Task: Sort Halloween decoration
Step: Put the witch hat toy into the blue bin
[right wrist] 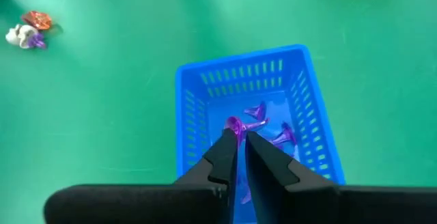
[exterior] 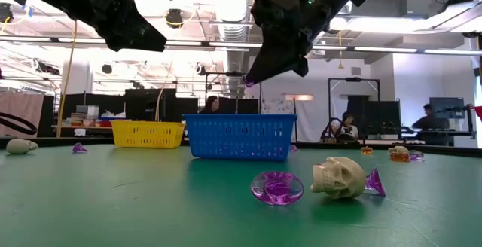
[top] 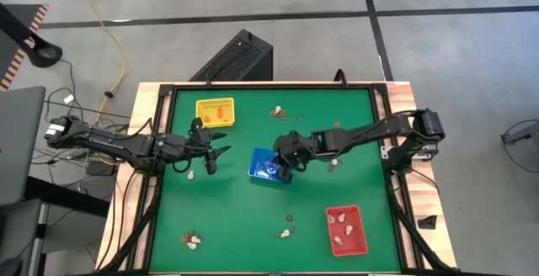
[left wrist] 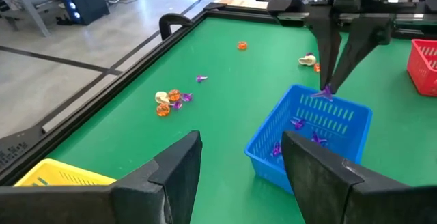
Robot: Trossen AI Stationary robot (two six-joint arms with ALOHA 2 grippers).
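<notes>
My right gripper (top: pixel 284 172) hangs over the blue tray (top: pixel 263 165) near the table's middle, fingers pointing down, shut on a small purple trinket (right wrist: pixel 235 124). Several more purple trinkets (right wrist: pixel 280 136) lie in that tray. My left gripper (top: pixel 216 155) hovers open to the left of the blue tray, touching nothing. A cream skull (exterior: pixel 339 178) and a purple trinket (exterior: pixel 276 187) rest on the green mat near the low camera. Other small clusters of cream, orange and purple trinkets (top: pixel 278 112) lie scattered on the mat. My right gripper pinches the purple trinket (left wrist: pixel 326 93) between the free ends of its two fingers (right wrist: pixel 224 149). It comes from above, pointing down into the blue tray. The trinket is lifted clear, above the tray's rim (exterior: pixel 241 117).
The yellow tray (top: pixel 215 112) sits at the far left and the red tray (top: pixel 358 241), holding cream pieces, at the near right. Loose trinkets lie at the near left (top: pixel 192 241), near middle (top: pixel 288 230) and beside the right arm (top: pixel 335 165). A raised frame (top: pixel 383 108) edges the mat.
</notes>
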